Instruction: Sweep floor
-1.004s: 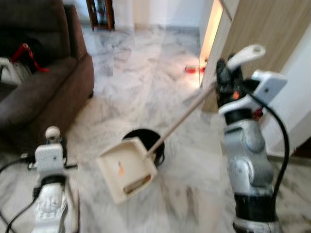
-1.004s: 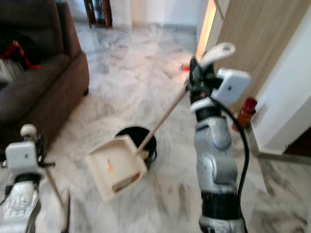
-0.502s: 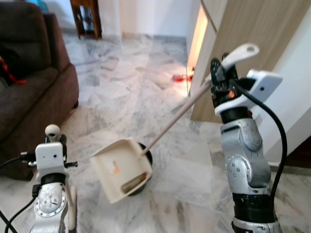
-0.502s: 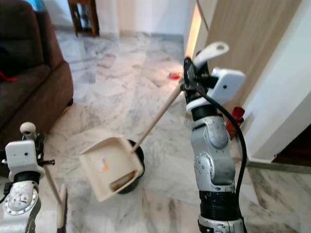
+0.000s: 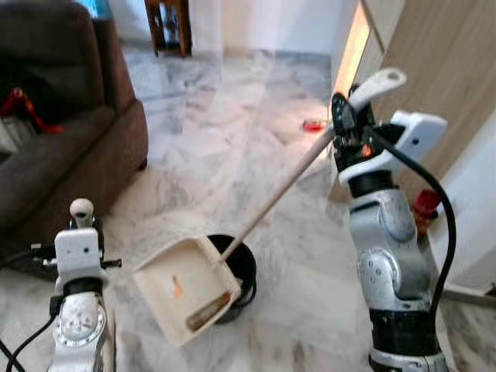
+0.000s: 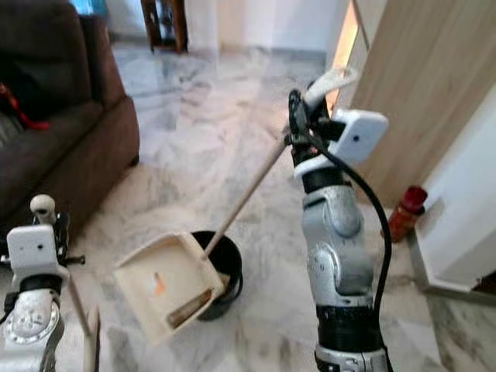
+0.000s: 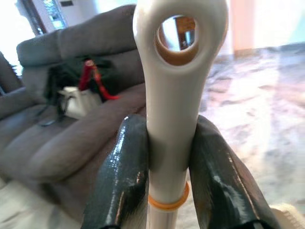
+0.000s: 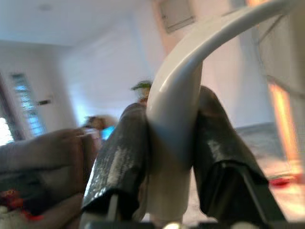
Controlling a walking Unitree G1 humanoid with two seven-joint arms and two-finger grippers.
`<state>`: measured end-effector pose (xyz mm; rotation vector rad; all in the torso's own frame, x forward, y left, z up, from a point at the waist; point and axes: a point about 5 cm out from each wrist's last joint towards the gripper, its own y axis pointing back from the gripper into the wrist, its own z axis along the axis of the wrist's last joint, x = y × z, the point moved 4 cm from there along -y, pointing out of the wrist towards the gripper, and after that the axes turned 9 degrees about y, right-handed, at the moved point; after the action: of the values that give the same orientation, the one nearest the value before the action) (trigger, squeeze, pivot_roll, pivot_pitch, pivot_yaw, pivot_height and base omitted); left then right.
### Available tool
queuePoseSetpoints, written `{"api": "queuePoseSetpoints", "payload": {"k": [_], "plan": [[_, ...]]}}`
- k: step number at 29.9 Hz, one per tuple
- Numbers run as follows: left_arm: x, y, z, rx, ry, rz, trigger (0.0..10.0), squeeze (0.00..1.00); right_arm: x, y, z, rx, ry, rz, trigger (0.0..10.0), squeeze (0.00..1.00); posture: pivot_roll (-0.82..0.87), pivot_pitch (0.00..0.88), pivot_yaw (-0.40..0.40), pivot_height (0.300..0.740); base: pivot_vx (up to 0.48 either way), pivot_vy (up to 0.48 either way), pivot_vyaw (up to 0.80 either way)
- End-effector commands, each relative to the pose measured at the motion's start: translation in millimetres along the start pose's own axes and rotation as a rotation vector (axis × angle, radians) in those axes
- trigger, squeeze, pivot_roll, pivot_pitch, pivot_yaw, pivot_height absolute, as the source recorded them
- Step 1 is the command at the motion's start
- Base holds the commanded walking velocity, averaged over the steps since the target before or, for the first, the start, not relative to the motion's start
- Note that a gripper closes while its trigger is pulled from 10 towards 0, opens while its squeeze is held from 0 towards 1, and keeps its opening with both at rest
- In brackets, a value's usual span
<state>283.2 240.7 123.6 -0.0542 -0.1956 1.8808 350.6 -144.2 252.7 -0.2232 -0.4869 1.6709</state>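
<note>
right gripper (image 5: 346,128) clamped on dustpan (image 5: 186,288) handle top | pan tilted over black bin (image 5: 239,273), light, stiff, long lever | left gripper (image 7: 167,157) clamped on broom handle (image 7: 174,95), smooth

The floor (image 5: 225,132) is polished marble, pale grey with darker veins, and it gleams where the light falls. The dustpan (image 5: 186,288) is matt cream plastic, smudged inside, and its long handle (image 5: 287,186) has the same pale, smooth finish. The bin (image 5: 242,267) beneath it is dark, glossy plastic. In the left wrist view the broom handle (image 7: 175,90) is shiny white plastic with an orange ring, clamped between wet-looking black rubbery fingers (image 7: 125,179). The sofa (image 5: 54,147) is brown, soft, matt cloth. The door panel (image 5: 449,70) shows light wood grain. The right arm (image 5: 387,256) is brushed silver metal.
</note>
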Motion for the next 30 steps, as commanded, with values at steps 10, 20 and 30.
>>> {"api": "queuePoseSetpoints", "payload": {"k": [10,20,30], "plan": [[7.1,-4.3,12,-0.05,-0.012,0.018,10.0,0.0,11.7,-7.9,25,-0.095,-0.002,0.033,10.0,0.0,0.01,0.0,-0.008,0.74,0.34,0.0,0.0],[4.8,-4.2,13,-0.056,-0.003,0.014,10.0,0.0,23.1,-9.3,27,-0.101,-0.033,0.051,10.0,0.0,0.01,0.0,-0.007,0.74,0.133,0.0,0.0],[2.7,-4.3,11,-0.052,0.001,0.01,10.0,0.0,38.1,-9.8,28,-0.106,-0.077,0.091,10.0,0.0,0.01,0.0,-0.01,0.74,0.0,0.0,0.0]]}}
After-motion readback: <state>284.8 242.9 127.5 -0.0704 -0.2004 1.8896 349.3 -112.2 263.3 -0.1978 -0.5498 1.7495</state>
